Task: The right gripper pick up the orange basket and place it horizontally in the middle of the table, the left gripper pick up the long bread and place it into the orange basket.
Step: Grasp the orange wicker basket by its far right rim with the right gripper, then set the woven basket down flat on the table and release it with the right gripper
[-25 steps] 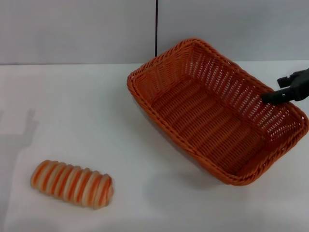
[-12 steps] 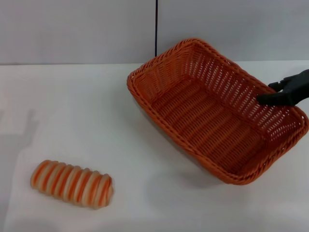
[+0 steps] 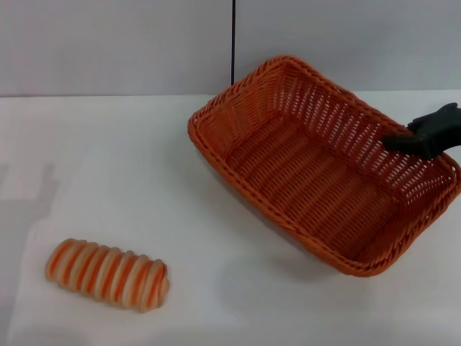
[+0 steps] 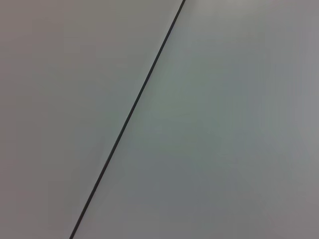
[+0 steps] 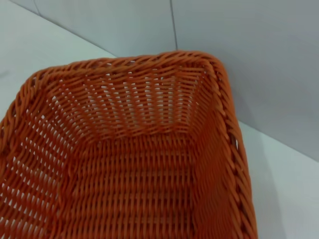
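Note:
The orange basket [image 3: 302, 180] sits diagonally at the right of the table [image 3: 108, 166], its near side casting a shadow as if lifted slightly. My right gripper [image 3: 405, 141] grips the basket's far right rim, one black finger lying against the inner wall. In the right wrist view the basket [image 5: 134, 149] fills the picture and holds nothing. The long bread [image 3: 108, 274], stripes up, lies at the front left of the table, far from the basket. My left gripper is out of view; its wrist view shows only the grey wall.
A grey wall [image 3: 115, 43] with a dark vertical seam [image 3: 233, 40] stands behind the table. White tabletop stretches between the bread and the basket.
The basket has barely moved with the right gripper on its rim. The bread has not moved.

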You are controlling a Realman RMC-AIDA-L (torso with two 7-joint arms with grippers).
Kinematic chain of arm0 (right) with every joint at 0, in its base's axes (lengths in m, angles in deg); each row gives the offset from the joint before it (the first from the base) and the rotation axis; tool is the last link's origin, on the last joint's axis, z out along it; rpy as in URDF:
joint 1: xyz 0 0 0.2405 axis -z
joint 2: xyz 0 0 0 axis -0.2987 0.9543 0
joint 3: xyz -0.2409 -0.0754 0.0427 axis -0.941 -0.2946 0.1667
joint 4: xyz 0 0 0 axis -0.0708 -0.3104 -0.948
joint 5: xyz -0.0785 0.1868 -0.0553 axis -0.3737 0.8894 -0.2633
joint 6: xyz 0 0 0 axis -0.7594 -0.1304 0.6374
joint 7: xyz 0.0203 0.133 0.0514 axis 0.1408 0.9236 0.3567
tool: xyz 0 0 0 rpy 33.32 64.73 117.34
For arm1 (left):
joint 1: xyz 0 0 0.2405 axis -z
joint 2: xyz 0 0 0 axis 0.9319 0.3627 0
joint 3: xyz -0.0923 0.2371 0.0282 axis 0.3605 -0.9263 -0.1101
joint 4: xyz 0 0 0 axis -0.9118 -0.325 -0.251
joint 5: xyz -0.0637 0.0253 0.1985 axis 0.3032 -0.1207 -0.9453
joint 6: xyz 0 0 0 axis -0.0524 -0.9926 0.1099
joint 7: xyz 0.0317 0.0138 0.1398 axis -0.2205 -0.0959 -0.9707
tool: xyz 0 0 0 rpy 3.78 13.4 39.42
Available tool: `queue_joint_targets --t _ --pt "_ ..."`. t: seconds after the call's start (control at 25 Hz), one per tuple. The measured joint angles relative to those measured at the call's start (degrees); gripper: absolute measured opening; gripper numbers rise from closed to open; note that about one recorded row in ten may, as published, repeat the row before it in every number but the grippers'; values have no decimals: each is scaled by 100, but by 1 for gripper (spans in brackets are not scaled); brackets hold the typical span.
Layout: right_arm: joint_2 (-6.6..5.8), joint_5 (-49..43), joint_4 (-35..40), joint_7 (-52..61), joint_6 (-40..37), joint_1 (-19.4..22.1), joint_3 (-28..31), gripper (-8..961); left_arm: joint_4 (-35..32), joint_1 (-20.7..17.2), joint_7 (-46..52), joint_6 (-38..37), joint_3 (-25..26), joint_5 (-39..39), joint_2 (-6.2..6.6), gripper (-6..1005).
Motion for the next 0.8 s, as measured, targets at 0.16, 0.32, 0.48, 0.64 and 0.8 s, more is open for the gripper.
queue_joint_targets --t 0.16,0.32,0.48,0.64,0.8 --pt "6 210 103 -100 57 78 4 180 0 2 2 11 -5 0 0 834" --pt "9 806 344 -367 275 296 3 176 0 2 2 31 -6 3 0 834" --pt "-1 1897 620 -717 505 664 22 173 0 2 3 37 -6 10 0 834" --pt "-31 2934 694 -968 702 975 147 169 0 8 79 38 -6 22 0 834" --pt "-48 3435 730 -1124 1055 1086 447 167 0 20 152 44 -2 26 0 834"
